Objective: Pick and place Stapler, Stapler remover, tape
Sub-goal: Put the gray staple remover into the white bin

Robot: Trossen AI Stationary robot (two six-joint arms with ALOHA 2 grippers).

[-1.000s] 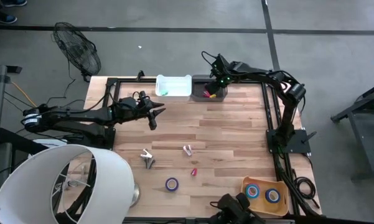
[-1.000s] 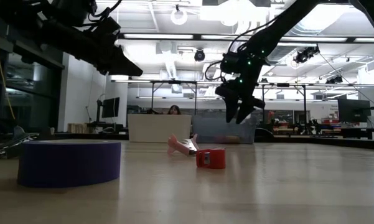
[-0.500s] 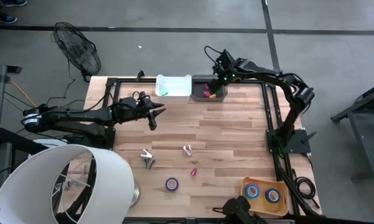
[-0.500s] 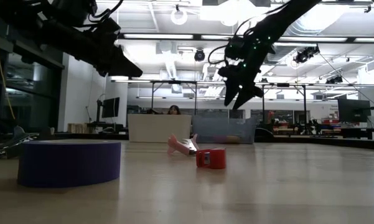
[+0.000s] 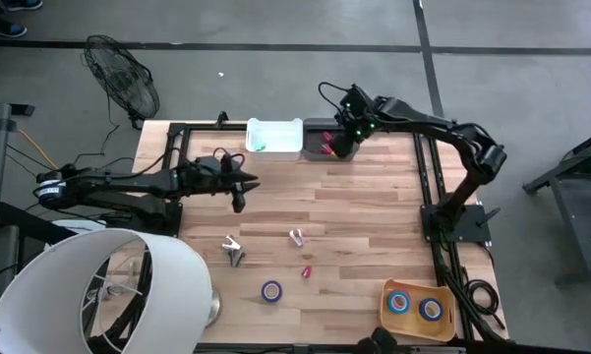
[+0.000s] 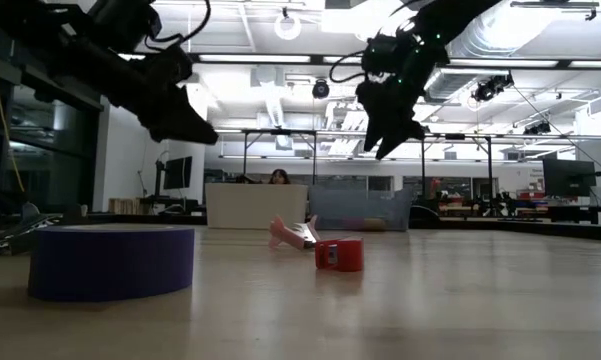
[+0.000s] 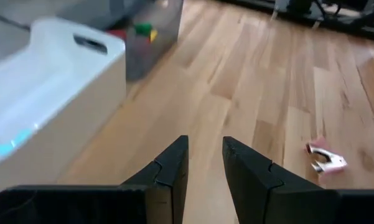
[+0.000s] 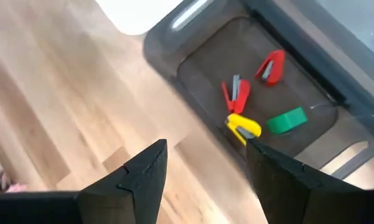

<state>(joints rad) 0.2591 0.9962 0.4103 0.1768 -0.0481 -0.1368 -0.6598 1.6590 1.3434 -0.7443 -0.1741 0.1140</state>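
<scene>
A grey stapler (image 5: 233, 251), a pink staple remover (image 5: 296, 237), a small red item (image 5: 306, 270) and a purple tape roll (image 5: 271, 290) lie flat on the wooden table's near half. My right gripper (image 8: 205, 149) hangs open and empty above the dark bin (image 5: 326, 141) at the far edge; red, yellow and green items lie in the bin. My left gripper (image 7: 205, 143) hovers above the table's left part, near the white bin (image 5: 274, 138). Its fingers stand a little apart with nothing between them, and the pink remover (image 7: 327, 160) lies farther off.
A tray (image 5: 418, 307) with two tape rolls sits at the near right corner. A large white lamp shade (image 5: 98, 295) covers the near left corner. A black frame borders the table's sides. Bare wood lies in the table's middle.
My right gripper has risen from just over the dark bin to well above it, staying open and empty. My left gripper has tipped its fingers somewhat further down and rolled a little, staying in place.
</scene>
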